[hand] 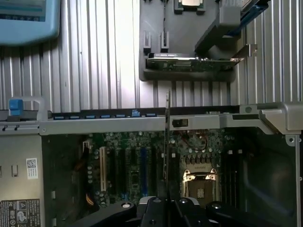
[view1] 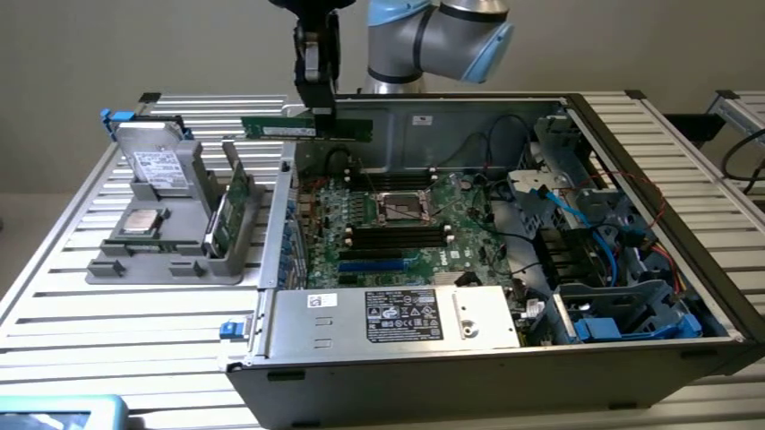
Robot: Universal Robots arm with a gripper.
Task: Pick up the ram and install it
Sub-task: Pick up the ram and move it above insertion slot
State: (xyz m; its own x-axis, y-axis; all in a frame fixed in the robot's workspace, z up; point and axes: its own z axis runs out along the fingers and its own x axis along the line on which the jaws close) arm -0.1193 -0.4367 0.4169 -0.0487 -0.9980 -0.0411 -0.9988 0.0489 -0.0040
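Observation:
The ram (view1: pixel 281 128) is a long narrow green stick held level in the air, above the left wall of the open computer case (view1: pixel 502 376). My gripper (view1: pixel 322 121) is shut on it from above, gripping near its middle. In the wrist view the ram (hand: pixel 167 137) appears edge-on as a thin strip running out from my gripper (hand: pixel 167 202), over the case wall and the motherboard (hand: pixel 137 170). On the motherboard (view1: pixel 460 210), black memory slots (view1: pixel 395 237) lie beside the processor socket (view1: pixel 404 206).
A grey parts holder (view1: pixel 150 269) stands on the slatted table at the exterior view's left, carrying a silver processor chip (view1: pixel 143 221), a drive (view1: pixel 156 166) and wider green cards (view1: pixel 227 202). A power supply (view1: pixel 395 315) and cables (view1: pixel 574 210) crowd the case. A blue object (view1: pixel 60 414) sits at the near corner.

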